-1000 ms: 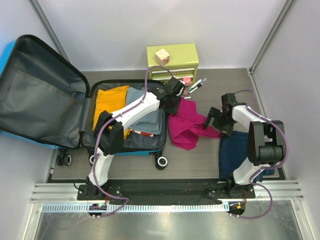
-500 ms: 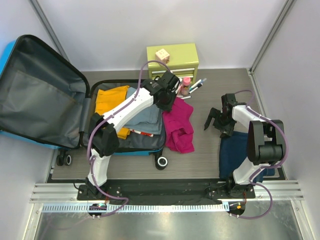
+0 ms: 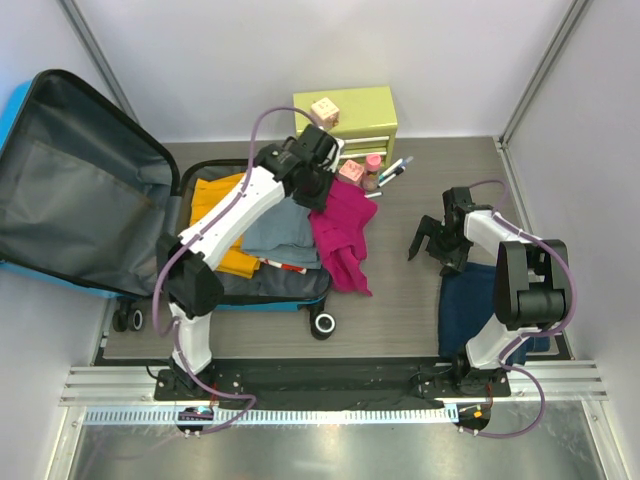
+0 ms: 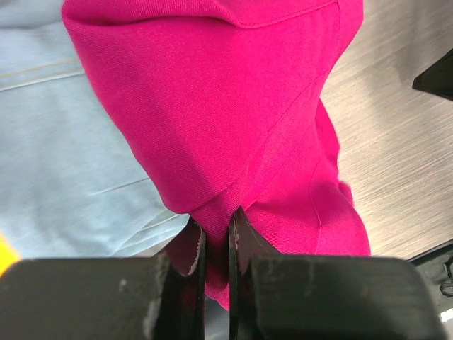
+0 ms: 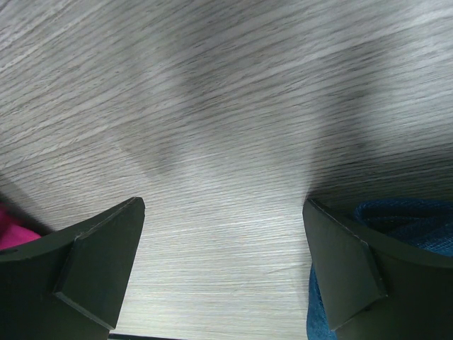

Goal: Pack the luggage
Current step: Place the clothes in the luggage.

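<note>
Tabletop (image 3: 400, 295) bears one luggage (image 3: 90, 190), one magenta garment (image 3: 345, 225) in left gripper (image 4: 216, 227).

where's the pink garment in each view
Top external: pink garment at centre, hanging from the left hand beside the luggage.
Left wrist: garment fills the middle, pinched at the bottom.
Right wrist: garment sliver at lower left edge.
Shared landmark: grey wood-grain tabletop.

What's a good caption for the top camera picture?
Left end effector holds a pink garment at the edge of the open blue luggage.
</note>
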Robot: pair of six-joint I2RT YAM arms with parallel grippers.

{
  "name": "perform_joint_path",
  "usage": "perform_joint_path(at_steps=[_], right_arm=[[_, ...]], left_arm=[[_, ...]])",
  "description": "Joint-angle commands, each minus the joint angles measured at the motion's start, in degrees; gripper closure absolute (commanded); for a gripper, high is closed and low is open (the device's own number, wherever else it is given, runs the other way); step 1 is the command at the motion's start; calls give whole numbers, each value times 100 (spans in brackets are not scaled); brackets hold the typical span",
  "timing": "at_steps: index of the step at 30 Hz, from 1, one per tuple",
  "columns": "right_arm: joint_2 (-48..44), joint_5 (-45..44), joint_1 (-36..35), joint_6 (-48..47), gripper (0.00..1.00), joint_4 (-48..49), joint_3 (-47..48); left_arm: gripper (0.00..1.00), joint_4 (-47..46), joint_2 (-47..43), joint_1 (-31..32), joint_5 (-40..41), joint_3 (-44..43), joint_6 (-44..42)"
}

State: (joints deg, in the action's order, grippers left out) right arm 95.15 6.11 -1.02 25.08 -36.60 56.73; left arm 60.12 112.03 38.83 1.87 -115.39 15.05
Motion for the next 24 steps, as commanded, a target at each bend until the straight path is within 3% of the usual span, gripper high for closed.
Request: perform_joint_path(at_steps=[1, 11, 24], right_arm=[[100, -180, 31, -144, 0, -181, 49], [100, -163, 31, -161, 0, -181, 14], [21, -154, 23, -170, 0, -181, -48]], left_arm=[[100, 132, -778, -367, 182, -186, -178], [100, -184, -1236, -1236, -55, 807, -380], [100, -1353, -911, -2063, -169, 1739, -757]])
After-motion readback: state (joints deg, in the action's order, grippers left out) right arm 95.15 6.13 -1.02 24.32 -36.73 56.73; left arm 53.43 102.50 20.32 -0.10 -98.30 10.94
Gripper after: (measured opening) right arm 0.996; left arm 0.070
